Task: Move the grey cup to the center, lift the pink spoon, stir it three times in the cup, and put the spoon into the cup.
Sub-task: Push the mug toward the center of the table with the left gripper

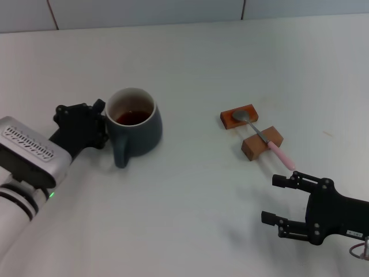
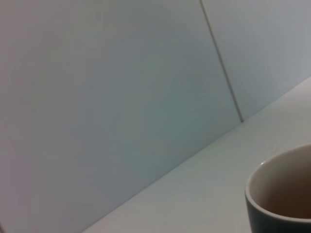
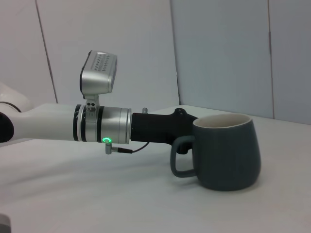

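The grey cup [image 1: 137, 124] stands left of the middle of the white table, with dark liquid inside and its handle turned toward me. It also shows in the left wrist view [image 2: 279, 199] and the right wrist view [image 3: 228, 155]. My left gripper [image 1: 102, 123] is right against the cup's left side. The pink spoon [image 1: 279, 153] lies to the right across two small brown wooden blocks, its metal bowl on the far block [image 1: 238, 116] and its handle over the near block [image 1: 260, 144]. My right gripper [image 1: 270, 199] is open and empty, low over the table in front of the spoon's handle end.
The table [image 1: 190, 219] is white, with a tiled wall [image 1: 144, 11] at its far edge. My left arm [image 3: 97, 127] reaches in behind the cup's handle in the right wrist view.
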Robot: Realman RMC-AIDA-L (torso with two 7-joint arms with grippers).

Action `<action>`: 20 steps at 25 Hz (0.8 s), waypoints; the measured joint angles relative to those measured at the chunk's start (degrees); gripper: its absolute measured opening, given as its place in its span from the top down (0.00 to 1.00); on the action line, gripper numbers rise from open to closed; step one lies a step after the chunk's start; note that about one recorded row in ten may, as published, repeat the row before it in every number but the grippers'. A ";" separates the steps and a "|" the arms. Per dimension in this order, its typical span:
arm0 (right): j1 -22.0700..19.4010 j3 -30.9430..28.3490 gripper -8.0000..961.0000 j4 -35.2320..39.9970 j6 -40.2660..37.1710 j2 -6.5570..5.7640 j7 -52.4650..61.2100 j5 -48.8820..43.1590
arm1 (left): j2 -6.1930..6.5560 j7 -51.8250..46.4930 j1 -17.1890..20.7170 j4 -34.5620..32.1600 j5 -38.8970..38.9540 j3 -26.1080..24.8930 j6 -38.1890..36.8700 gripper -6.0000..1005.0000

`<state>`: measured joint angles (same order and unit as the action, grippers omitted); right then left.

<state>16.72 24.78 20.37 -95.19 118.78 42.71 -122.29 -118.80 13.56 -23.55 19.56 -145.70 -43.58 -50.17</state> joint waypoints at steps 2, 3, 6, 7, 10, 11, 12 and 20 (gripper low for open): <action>0.06 0.00 0.19 0.02 0.06 -0.01 0.00 0.00 | -0.03 0.01 0.01 1.82 -0.21 0.89 1.74 0.93; 0.06 0.00 0.19 0.02 0.06 -0.01 0.00 0.00 | -0.03 0.01 0.01 1.82 -0.21 0.89 1.74 0.93; 0.15 0.00 0.19 0.02 0.31 -0.09 0.00 0.00 | -0.03 0.02 0.01 3.65 -0.30 2.27 2.89 0.92; 0.26 0.00 0.19 0.02 0.47 -0.13 0.00 -0.03 | -0.03 0.03 0.00 4.83 -0.30 2.95 3.53 0.92; 0.32 0.00 0.19 0.02 0.52 -0.12 0.00 -0.12 | -0.03 0.04 -0.01 6.13 -0.30 3.54 4.23 0.92; 0.34 0.00 0.19 0.02 0.53 -0.10 0.00 -0.16 | -0.03 0.04 -0.01 6.56 -0.30 3.89 4.52 0.92; 0.37 0.00 0.19 0.02 0.54 -0.10 0.00 -0.17 | -0.03 0.05 -0.01 7.33 -0.29 4.60 5.01 0.91; 0.36 0.00 0.19 -0.05 0.54 -0.06 0.00 -0.22 | 0.03 -0.46 0.45 7.89 -0.03 4.84 4.85 0.90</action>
<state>17.08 24.78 20.33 -94.65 118.72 42.71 -122.51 -118.77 13.10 -23.10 27.44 -145.73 -38.74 -45.32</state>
